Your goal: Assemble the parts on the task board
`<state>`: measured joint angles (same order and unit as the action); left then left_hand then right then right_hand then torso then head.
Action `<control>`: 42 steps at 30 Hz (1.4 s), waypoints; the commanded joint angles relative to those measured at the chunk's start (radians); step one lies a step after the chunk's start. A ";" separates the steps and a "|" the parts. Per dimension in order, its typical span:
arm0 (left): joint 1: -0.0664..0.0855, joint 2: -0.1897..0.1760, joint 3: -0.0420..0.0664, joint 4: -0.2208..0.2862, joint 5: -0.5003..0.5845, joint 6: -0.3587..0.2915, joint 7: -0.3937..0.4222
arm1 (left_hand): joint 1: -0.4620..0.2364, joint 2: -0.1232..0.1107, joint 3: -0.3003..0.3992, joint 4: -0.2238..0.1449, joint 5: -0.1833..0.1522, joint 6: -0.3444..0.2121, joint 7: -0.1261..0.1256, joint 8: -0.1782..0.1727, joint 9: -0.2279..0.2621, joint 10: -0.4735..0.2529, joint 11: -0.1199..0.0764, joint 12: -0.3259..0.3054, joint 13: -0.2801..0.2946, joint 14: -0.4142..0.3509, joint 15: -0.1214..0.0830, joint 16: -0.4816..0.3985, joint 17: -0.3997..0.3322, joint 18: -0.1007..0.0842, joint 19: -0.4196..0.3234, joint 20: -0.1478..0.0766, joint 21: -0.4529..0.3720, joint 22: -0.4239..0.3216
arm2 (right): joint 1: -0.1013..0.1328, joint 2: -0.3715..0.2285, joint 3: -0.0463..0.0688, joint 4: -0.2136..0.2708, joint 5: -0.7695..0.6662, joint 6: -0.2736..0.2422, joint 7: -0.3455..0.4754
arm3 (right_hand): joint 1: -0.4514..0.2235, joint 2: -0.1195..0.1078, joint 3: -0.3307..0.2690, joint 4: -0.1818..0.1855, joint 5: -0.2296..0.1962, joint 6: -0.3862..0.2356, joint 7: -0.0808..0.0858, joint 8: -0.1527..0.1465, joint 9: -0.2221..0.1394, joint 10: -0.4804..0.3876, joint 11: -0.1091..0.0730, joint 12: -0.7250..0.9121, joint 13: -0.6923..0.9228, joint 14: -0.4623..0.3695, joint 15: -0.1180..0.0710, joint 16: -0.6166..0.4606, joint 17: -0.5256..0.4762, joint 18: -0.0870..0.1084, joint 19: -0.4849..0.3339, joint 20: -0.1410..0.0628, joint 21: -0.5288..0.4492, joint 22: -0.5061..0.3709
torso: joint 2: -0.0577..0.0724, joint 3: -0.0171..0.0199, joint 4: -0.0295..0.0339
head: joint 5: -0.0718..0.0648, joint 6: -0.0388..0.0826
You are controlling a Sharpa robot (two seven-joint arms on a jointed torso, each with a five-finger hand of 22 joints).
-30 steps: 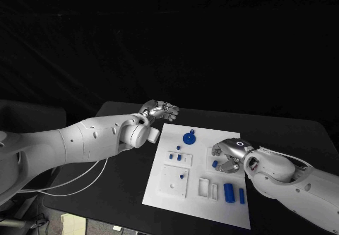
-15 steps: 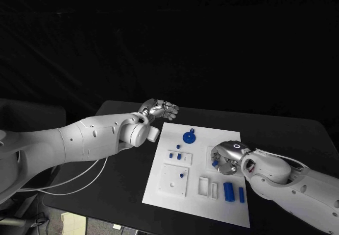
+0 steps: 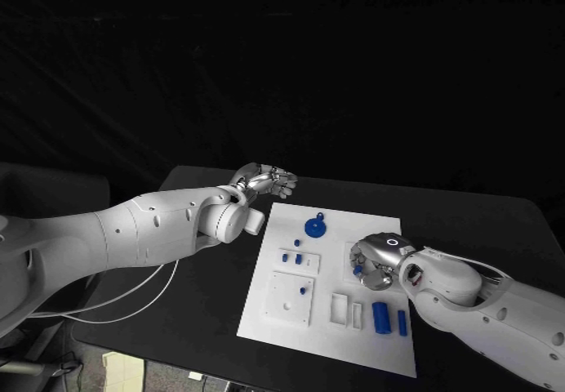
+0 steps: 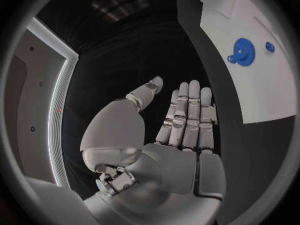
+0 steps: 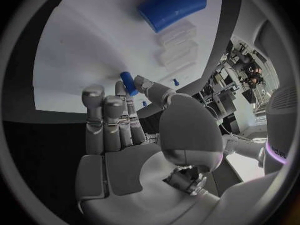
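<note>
Right hand (image 3: pixel 375 265) slid further over task board (image 3: pixel 282 327) since second ago, probably pinching small blue peg (image 5: pixel 128 83) at fingertips. Left hand (image 3: pixel 269 181) spread, idle.

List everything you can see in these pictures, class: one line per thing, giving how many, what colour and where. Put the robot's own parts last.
Table: one, black, under everything.
Task board: one, white, middle of the table.
Gear: one, blue, far end of the board.
Large cylinder: one, blue, near right part of the board.
Small pegs: several, blue, scattered on the board; exact number unclear.
Small part: one, blue, at the right hand's fingers; whether gripped is unclear.
Cables: two, white, left on the table.
Left hand: silver, fingers apart, holding nothing, beyond the board's far left corner.
Right hand: silver, over the board's right side.
</note>
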<state>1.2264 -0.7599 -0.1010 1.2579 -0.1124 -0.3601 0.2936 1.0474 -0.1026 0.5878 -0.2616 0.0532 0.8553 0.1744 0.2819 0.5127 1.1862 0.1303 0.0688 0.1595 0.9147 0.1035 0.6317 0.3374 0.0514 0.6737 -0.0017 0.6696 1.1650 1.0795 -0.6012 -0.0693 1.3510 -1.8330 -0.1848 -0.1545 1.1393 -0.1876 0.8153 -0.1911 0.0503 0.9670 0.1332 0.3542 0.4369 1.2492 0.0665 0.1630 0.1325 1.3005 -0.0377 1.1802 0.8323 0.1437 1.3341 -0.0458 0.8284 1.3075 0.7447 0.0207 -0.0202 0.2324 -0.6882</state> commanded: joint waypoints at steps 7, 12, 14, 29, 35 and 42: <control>0.001 0.001 0.001 0.002 0.004 0.009 0.008 | -0.001 0.008 0.001 -0.001 -0.002 -0.005 -0.002 0.004 -0.001 -0.004 -0.002 0.003 -0.002 0.007 0.001 -0.005 0.002 0.013 0.001 0.006 -0.007 0.002 | -0.004 -0.006 -0.001 0.018 -0.025 -0.081 -0.016 | 0.003 0.019 0.057 -0.005 -0.002 0.033 -0.010 0.017 0.003 0.036 -0.012 0.015 0.008 -0.001 -0.020 0.012 0.007 0.118 0.008 -0.014 0.016 0.022 | 0.000 0.0004 0.0000 | 0.002 0.000; 0.001 0.001 0.001 0.001 0.004 0.008 0.008 | -0.001 0.008 0.001 -0.001 -0.002 -0.005 -0.002 0.004 -0.001 -0.004 -0.002 0.003 -0.002 0.007 0.000 -0.005 0.002 0.013 0.001 0.006 -0.007 0.002 | -0.004 -0.018 0.000 0.032 -0.024 -0.112 -0.017 | 0.001 0.017 0.065 -0.006 -0.002 0.039 -0.013 0.020 0.003 0.044 -0.015 0.016 0.010 -0.001 -0.023 0.013 0.008 0.118 0.009 -0.018 0.020 0.021 | -0.001 0.0007 0.0000 | 0.004 0.000; 0.001 0.001 0.001 -0.001 0.004 0.008 0.008 | -0.001 0.008 0.001 -0.001 -0.002 -0.005 -0.002 0.004 -0.001 -0.004 -0.002 0.003 -0.002 0.007 0.000 -0.005 0.002 0.013 0.001 0.006 -0.007 0.002 | -0.004 -0.022 0.005 0.039 -0.023 -0.124 -0.017 | 0.001 0.016 0.066 -0.006 -0.002 0.040 -0.013 0.020 0.003 0.045 -0.016 0.016 0.010 -0.001 -0.023 0.013 0.008 0.118 0.009 -0.018 0.020 0.021 | -0.001 0.0007 0.0000 | 0.004 0.000; 0.001 0.005 0.001 -0.003 0.004 0.006 0.009 | 0.000 0.009 0.002 0.000 -0.002 -0.005 -0.002 0.004 -0.001 -0.004 -0.002 0.003 -0.002 0.008 0.000 -0.007 0.004 0.013 0.001 0.006 -0.008 0.003 | 0.000 -0.044 0.055 0.145 0.058 -0.129 -0.004 | -0.001 0.013 0.073 -0.003 -0.002 0.045 -0.015 0.022 0.003 0.050 -0.018 0.017 0.011 -0.002 -0.025 0.011 0.007 0.118 0.008 -0.020 0.022 0.020 | -0.001 -0.0001 -0.0015 | 0.024 -0.003; 0.001 0.010 0.001 -0.005 0.004 0.007 0.009 | 0.000 0.010 0.002 0.000 -0.002 -0.005 -0.002 0.004 -0.001 -0.004 -0.002 0.003 -0.002 0.008 0.000 -0.008 0.004 0.013 0.002 0.006 -0.008 0.003 | -0.010 0.015 0.053 0.156 0.039 -0.123 0.004 | 0.000 0.013 0.075 -0.003 -0.002 0.044 -0.015 0.022 0.003 0.051 -0.018 0.016 0.011 -0.002 -0.026 0.011 0.007 0.118 0.007 -0.021 0.022 0.020 | -0.001 0.0006 0.0005 | 0.028 -0.004; 0.001 0.020 0.001 -0.009 0.004 0.007 0.009 | 0.000 0.010 0.002 0.000 -0.002 -0.005 -0.002 0.004 -0.002 -0.004 -0.002 0.003 -0.002 0.008 0.000 -0.008 0.005 0.013 0.002 0.006 -0.008 0.003 | -0.035 0.092 0.016 0.147 0.004 -0.115 0.009 | 0.001 0.013 0.078 -0.004 -0.002 0.044 -0.015 0.021 0.003 0.051 -0.018 0.015 0.011 -0.003 -0.026 0.010 0.007 0.118 0.006 -0.022 0.022 0.020 | -0.001 -0.0017 0.0019 | 0.046 -0.009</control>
<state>1.2264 -0.7439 -0.1010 1.2488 -0.1122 -0.3603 0.2936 1.0474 -0.1026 0.5878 -0.2616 0.0533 0.8554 0.1745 0.2819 0.5128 1.1862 0.1303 0.0688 0.1588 0.9147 0.1035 0.6272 0.3410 0.0458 0.6737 -0.0017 0.6658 1.1665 1.0471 -0.5136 -0.0538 1.4998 -1.8024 -0.3058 -0.1617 1.1388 -0.1775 0.8864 -0.1943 0.0493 1.0045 0.1179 0.3704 0.4403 1.2747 0.0515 0.1728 0.1424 1.3019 -0.0509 1.1886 0.8383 0.1436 1.3429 -0.0595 0.8460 1.3081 0.7435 0.0202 -0.0192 0.2729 -0.6958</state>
